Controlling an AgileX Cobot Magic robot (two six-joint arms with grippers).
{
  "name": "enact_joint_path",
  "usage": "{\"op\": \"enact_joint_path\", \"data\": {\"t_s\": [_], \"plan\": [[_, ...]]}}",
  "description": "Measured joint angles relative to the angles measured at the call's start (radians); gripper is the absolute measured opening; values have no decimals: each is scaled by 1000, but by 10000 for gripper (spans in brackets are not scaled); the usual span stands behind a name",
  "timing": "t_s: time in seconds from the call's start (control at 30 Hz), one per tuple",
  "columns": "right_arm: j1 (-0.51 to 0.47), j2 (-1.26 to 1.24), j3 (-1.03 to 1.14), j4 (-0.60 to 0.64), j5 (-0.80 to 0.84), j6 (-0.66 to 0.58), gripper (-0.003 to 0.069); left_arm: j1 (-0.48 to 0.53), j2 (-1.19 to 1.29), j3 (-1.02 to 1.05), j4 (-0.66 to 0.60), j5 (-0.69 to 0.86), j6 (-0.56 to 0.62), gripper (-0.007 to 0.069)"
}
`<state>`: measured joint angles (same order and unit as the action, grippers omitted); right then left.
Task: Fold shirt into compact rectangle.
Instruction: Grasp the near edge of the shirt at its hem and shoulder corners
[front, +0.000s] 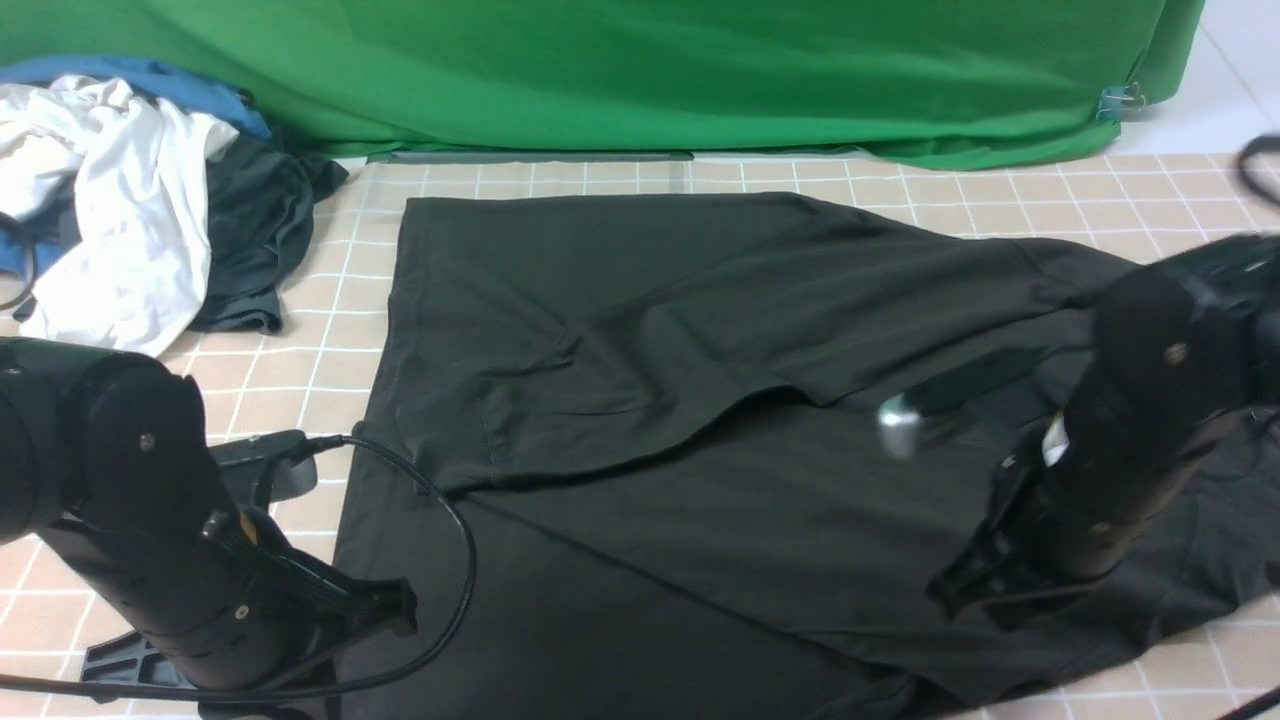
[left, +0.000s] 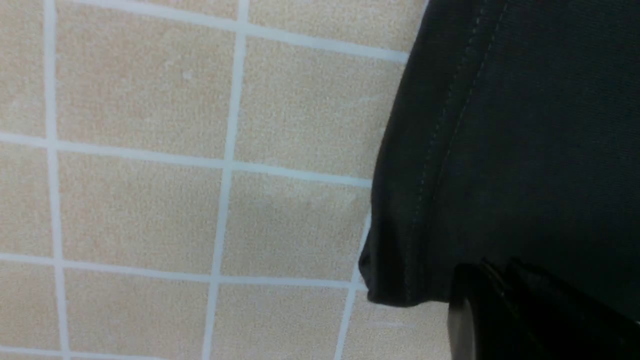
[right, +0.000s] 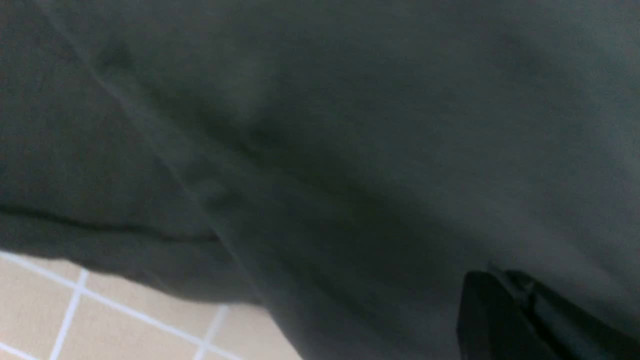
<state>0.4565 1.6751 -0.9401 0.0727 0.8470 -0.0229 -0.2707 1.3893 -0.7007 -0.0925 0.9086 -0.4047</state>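
The black shirt (front: 650, 330) lies spread over the tiled table, with a sleeve folded across its middle. My left gripper (front: 405, 608) is at the shirt's near left edge. In the left wrist view its jaws (left: 497, 267) are shut on the stitched hem of the shirt (left: 525, 125), close to a corner. My right gripper (front: 945, 592) is low on the shirt's near right part. In the right wrist view the right gripper (right: 500, 277) is shut, tips buried in the dark cloth of the shirt (right: 350, 125). The shirt's print is out of view.
A pile of clothes sits at the back left: a white garment (front: 110, 190), a dark charcoal one (front: 250, 230) and a blue one (front: 150, 80). A green backdrop (front: 650, 70) closes off the far side. A black cable (front: 462, 560) loops from my left arm over the shirt's edge.
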Motion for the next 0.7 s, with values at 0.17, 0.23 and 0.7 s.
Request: {"op": "enact_joint_path", "data": {"t_s": [0.17,0.23,0.7], "plan": [[50,62,0,19,34,1,36,0,0,0,2,0,-8,12],[65,63,0,18,37,1,36,0,0,0,2,1,-9,12],[88,-97,1,29,116,-33,36,0,-164,0,25,44,-79,13]]}}
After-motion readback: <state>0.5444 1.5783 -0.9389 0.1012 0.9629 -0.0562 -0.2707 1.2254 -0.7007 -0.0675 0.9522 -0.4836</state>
